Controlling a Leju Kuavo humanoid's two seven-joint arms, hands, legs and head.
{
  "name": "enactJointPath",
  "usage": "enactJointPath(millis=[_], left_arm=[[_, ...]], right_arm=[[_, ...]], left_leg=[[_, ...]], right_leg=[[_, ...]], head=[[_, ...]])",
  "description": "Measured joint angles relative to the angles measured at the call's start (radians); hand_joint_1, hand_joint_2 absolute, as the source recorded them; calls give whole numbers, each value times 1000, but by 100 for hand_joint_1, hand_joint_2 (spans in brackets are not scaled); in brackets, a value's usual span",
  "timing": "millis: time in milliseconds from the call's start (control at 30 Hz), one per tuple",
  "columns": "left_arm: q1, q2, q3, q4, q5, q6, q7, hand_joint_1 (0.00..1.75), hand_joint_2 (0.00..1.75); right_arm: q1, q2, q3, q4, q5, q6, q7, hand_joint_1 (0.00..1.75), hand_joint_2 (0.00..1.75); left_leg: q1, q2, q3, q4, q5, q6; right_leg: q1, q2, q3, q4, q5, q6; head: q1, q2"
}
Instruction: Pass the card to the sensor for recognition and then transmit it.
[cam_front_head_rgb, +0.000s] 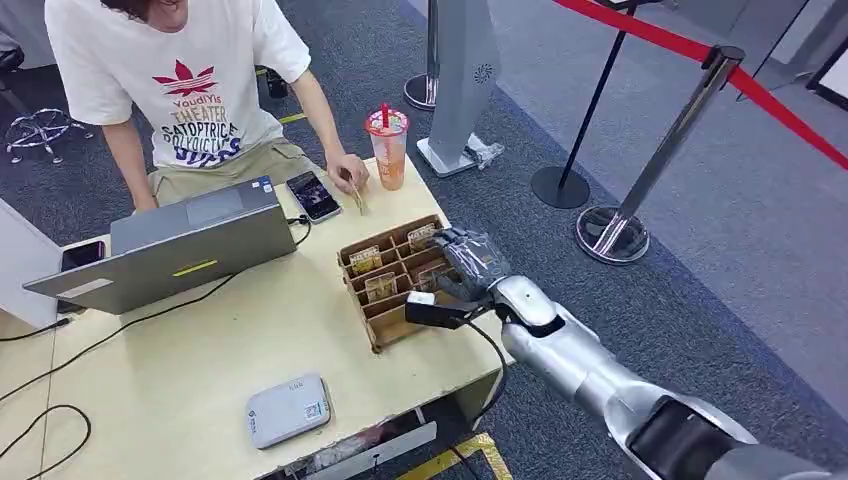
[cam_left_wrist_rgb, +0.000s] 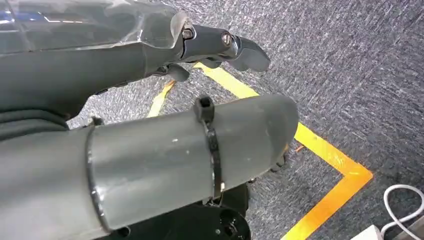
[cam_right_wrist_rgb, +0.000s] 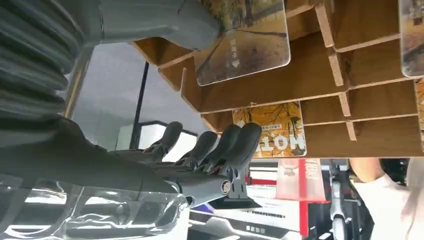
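A wooden card holder stands on the table's right side with several cards upright in its slots, one of them at the far left. My right hand hovers over the holder's right slots. In the right wrist view this hand has thumb and fingers apart. The thumb tip lies against the corner of a card sitting in its slot, and the fingers reach beside another yellow card. The grey-white sensor box lies near the table's front edge. My left hand hangs over the carpet, holding nothing.
A person sits at the far side, one hand resting by a phone. A laptop with cables is at the left, a drink cup at the far edge. Stanchions with red rope stand to the right.
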Motion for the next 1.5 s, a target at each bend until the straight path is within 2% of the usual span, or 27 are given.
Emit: enactJointPath(millis=[133,400,467,767,1233,1333,1367,1500], left_arm=[[0,2,0,0,0,-1,1,0,0],[1,5,0,1,0,-3,9,0,0],[0,10,0,4,1,-3,17,0,0],[2,16,0,20,10,3,26,0,0],[4,19,0,32,10,11,28,0,0],[4,20,0,34,8,11,28,0,0],[5,20,0,34,8,11,28,0,0],[6,25,0,39,5,7,28,0,0]], right_arm=[[-8,-5,9,9,-7,1,0,72,175],[-30,-18,29,28,-56,29,-10,117,175],[-44,-20,40,39,-68,34,-19,134,175],[-125,-17,90,105,-88,33,-49,150,175],[-172,-17,137,150,-140,24,-54,152,175],[-179,-17,140,152,-167,41,-56,159,175],[-182,-18,141,152,-183,53,-61,154,175],[-191,-26,149,146,-241,100,-73,157,175]], left_leg=[[0,0,0,0,0,0],[0,0,0,0,0,0],[0,1,1,0,0,0],[0,1,1,0,0,0],[0,0,1,0,0,0],[0,0,1,0,0,0],[0,0,1,0,0,0],[0,0,1,0,0,0]], right_leg=[[0,0,0,0,0,0],[0,0,0,0,0,0],[0,0,0,0,0,0],[0,0,1,0,0,0],[0,0,1,0,0,0],[0,0,1,0,0,0],[0,0,1,0,0,0],[0,0,1,0,0,0]], head=[[0,0],[0,0],[0,0],[0,0],[0,0],[0,0],[0,0],[0,0]])
